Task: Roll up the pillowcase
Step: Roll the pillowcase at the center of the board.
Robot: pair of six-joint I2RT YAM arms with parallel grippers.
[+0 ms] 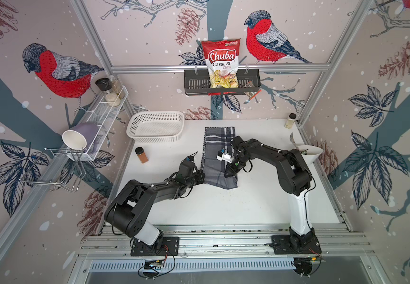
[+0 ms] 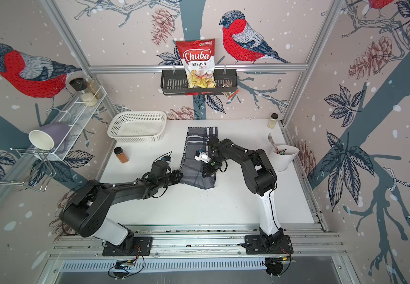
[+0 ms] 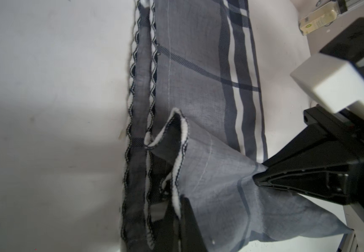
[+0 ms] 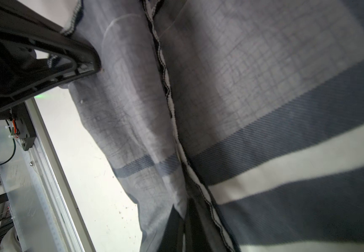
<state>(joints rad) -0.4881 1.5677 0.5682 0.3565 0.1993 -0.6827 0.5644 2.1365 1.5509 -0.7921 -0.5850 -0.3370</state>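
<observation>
Pillowcase (image 1: 215, 145) lies mid worktop (image 1: 248, 209) as a narrow folded strip. Long axis runs from the robot's side toward the back wall. Far short end is flat, near the white basket (image 1: 156, 126). Dark stitched edge runs along its left long side. Near end is bunched, hem puckered up in folds. Left end effector (image 1: 203, 176) is clamped tight on the near left corner at the hem; the left wrist view shows cloth between its fingers (image 3: 189, 220). Right end effector (image 1: 227, 175) is closed too, pinching a peak of fabric on the near right part. Orange spice jar (image 1: 141, 155) stands to the left, well apart from the cloth.
</observation>
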